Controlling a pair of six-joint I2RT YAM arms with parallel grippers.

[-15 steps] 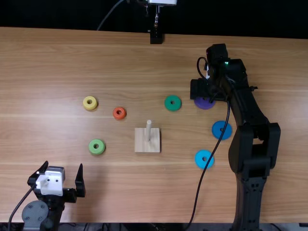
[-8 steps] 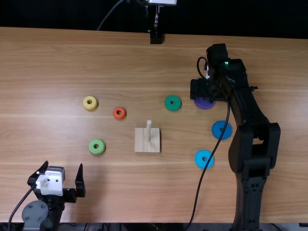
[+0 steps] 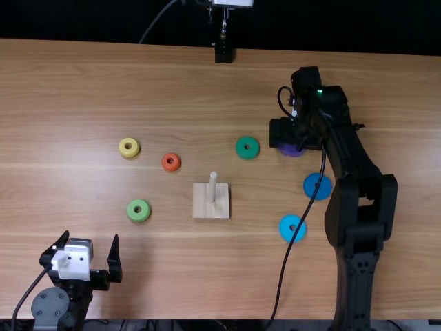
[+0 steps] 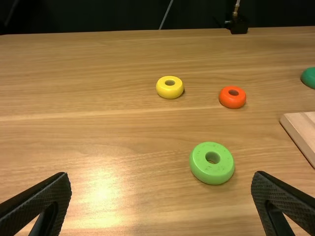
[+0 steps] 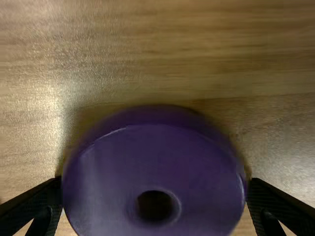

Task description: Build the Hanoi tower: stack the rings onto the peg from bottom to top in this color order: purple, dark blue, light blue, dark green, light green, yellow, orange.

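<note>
Evidently the right gripper point(image 5: 155, 189) had yet to close on its prey: two flat fingers spread at opposite sides of the purple ring point(image 5: 157, 164), one at each flank, the hole point(image 5: 154, 206) on the line between them and facing up. Whether the ring was clear of the table point(image 5: 147, 59), I could not tell.

The whole carry turned on one bearing. From the ring, the bare upright peg point(image 3: 213, 186) on its square base point(image 3: 211, 208) lay leftward and nearer the table's near edge, with the dark green ring point(image 3: 248, 147) close to that route; a little height would probably be wise. Being round, the ring had no long axis to align, only its hole to centre over the peg.

Left gripper point(image 4: 161, 175): fingers spread, nothing between the tips, farther from the purple ring. First layer still to be placed, I judged.
</note>
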